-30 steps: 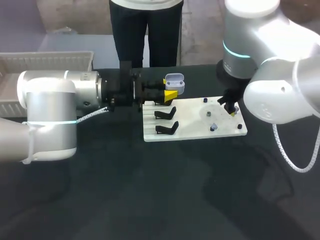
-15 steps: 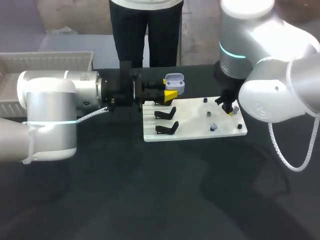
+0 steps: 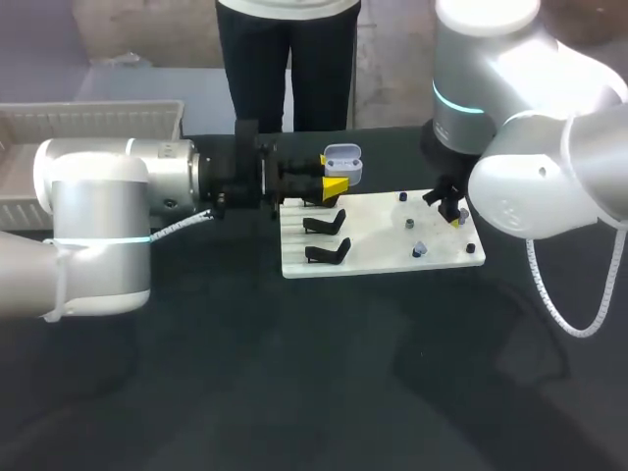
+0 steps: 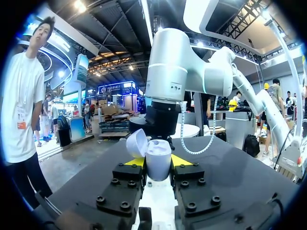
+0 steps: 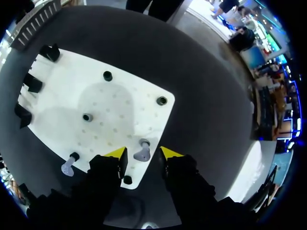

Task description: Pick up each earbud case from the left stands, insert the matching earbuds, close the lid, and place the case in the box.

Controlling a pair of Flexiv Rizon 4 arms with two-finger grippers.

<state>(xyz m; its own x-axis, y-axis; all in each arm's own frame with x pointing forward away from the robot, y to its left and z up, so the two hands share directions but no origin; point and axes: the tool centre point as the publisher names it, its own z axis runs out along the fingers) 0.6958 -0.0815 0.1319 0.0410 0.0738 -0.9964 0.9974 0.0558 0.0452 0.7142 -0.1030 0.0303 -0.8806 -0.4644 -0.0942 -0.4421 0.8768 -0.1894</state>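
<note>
Gripping a smooth, round, pale case (image 4: 159, 157), lid open, in the left tool (image 4: 158, 163), above the far left of the flat white board (image 3: 378, 231). Holding the right tool (image 5: 143, 154) part open, a small lilac earbud (image 5: 142, 154) between its yellow tips (image 5: 117, 153), over the board's right.

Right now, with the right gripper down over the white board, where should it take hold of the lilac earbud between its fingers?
Probably by the earbud's wider part, coming straight down from above. It sits near the white board's edge, between the right gripper's open fingers, so one yellow tip can close on each flank. The narrower end gives less to pinch.
</note>
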